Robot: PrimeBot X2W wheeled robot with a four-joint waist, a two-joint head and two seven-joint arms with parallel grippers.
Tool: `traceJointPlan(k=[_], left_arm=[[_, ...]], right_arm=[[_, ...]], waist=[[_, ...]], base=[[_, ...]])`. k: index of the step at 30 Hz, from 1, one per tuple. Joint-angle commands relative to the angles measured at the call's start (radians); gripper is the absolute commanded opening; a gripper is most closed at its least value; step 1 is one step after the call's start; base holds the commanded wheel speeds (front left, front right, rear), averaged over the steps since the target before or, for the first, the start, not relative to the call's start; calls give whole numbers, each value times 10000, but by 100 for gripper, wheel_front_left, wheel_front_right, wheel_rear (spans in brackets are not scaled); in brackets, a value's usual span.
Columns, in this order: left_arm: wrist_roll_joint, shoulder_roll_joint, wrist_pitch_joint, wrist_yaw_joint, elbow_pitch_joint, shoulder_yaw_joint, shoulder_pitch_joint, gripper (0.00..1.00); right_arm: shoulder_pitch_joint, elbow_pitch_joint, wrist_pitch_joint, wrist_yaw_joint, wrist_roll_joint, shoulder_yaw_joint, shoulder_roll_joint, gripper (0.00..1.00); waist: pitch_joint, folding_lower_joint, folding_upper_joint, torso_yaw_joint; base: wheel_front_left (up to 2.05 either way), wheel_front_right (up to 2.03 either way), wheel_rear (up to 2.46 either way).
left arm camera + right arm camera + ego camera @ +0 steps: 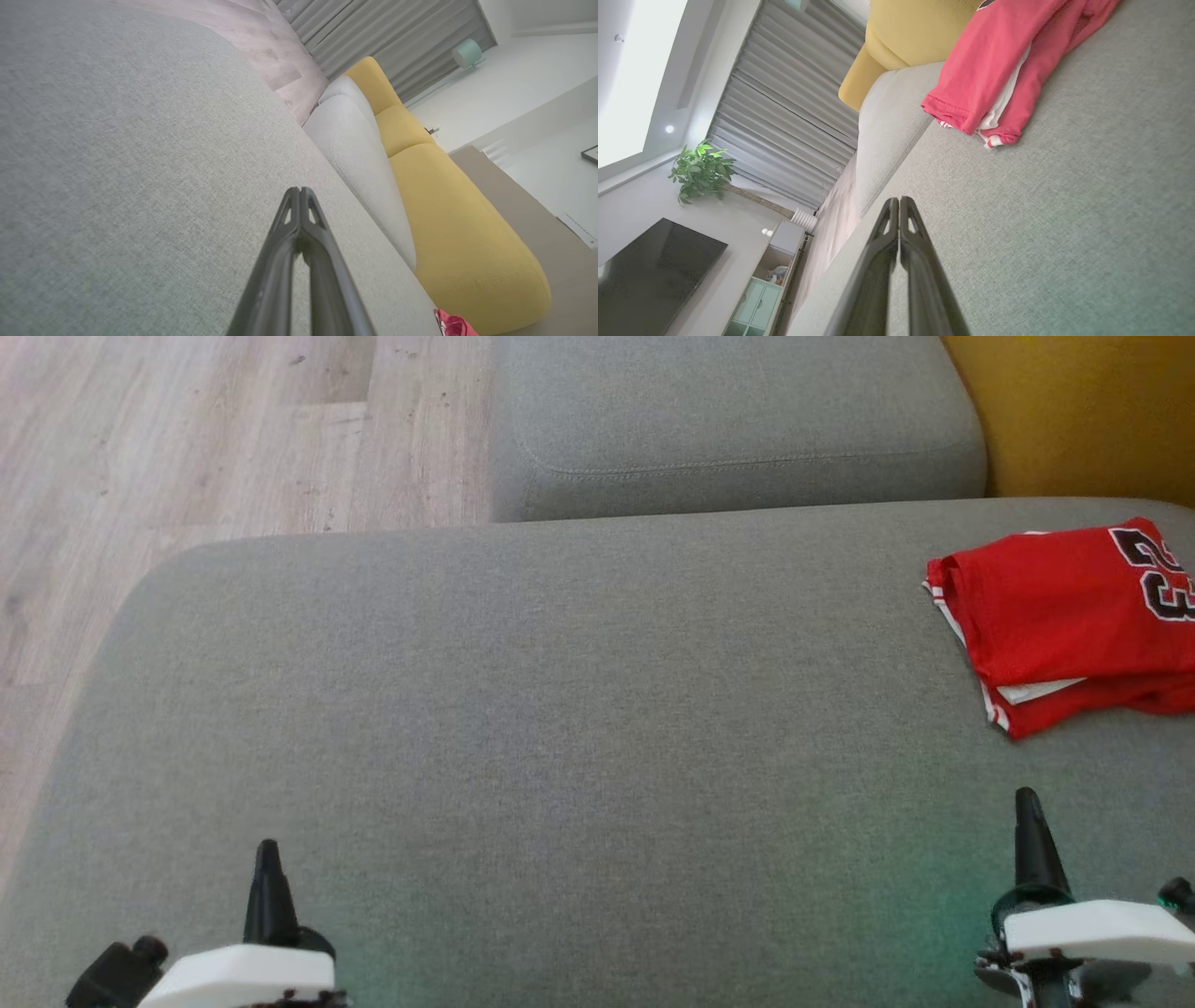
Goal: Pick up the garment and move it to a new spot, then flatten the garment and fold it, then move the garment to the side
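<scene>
Both my grippers are clenched on nothing. The left gripper (268, 847) sits at the near left with its two dark fingers pressed tip to tip, and the right gripper (1027, 795) at the near right is closed the same way, pointing toward the far side. Under them lies the bare grey seat cushion (560, 709), with a wide stretch of it between my fingers and the work.

The red garment (1055, 607), a jersey with a black number, lies folded at the far right of the seat. It is well apart from the left gripper and nearer the right one, and a white inner layer peeks out at its near edge. I judge the fold made and the piece set aside, so little is left.

The risk is on my right. If that arm swings forward or rightward, its closed tips could catch the near hem and drag the layers open. The garment's right part runs out of the head view, so I cannot tell how close it lies to the seat's edge — a nudge might slide it off.
</scene>
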Motion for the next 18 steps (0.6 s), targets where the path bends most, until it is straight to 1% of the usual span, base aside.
traceJointPlan(k=[1,18], left_arm=[[-196,81,41,-71,-239,321,-593,0],[-2165,77,546,-344,-117,699,-949,0]], right_arm=[[-627,-291,60,-4,229,47,-81,0],[-1012,-199,556,-5,2235,-149,-68,0]], waist=[[5,-1,0,-2],[152,-1,0,-52]], base=[[0,0,0],[0,0,0]])
